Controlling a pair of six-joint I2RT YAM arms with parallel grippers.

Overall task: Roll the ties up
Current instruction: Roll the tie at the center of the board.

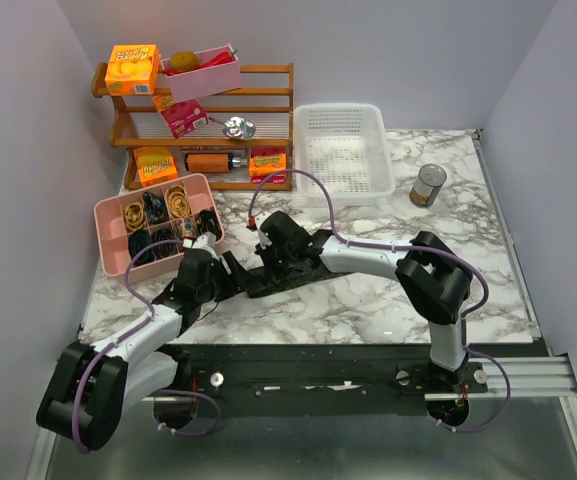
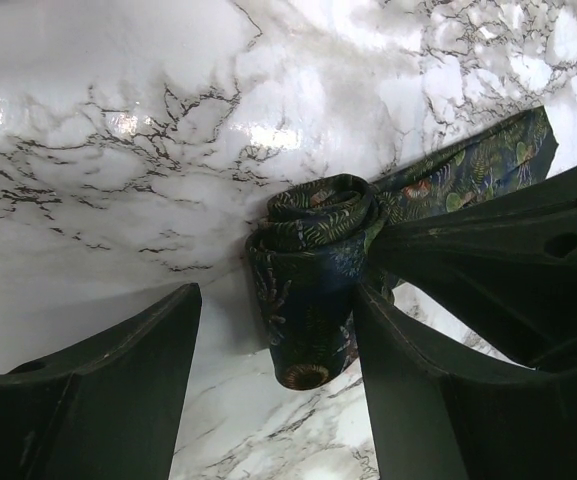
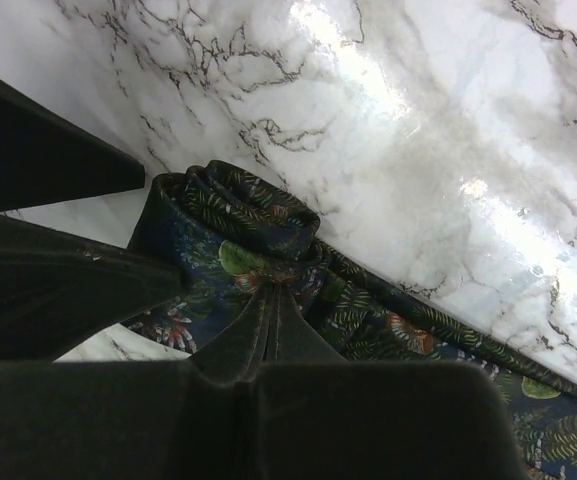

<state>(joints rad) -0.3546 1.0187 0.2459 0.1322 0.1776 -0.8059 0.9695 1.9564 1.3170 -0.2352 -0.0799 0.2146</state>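
Left claw [image 1: 233,275] stands open just left of the tabletop's [image 1: 388,310] middle, with the right claw [image 1: 263,268] meeting it from three o'clock. One dark tie [image 1: 293,278] lies between them, its tail trailing toward three o'clock.

From the left wrist, the open jaws straddle the part-rolled coil [image 2: 313,250].

From the right wrist, the right claw [image 3: 268,290] is closed, seemingly pinching fabric at the roll's outer edge.

I count one tie and two claws. It looks light, limp and slick, so I'd hold the coil by its sides, or it may spring loose
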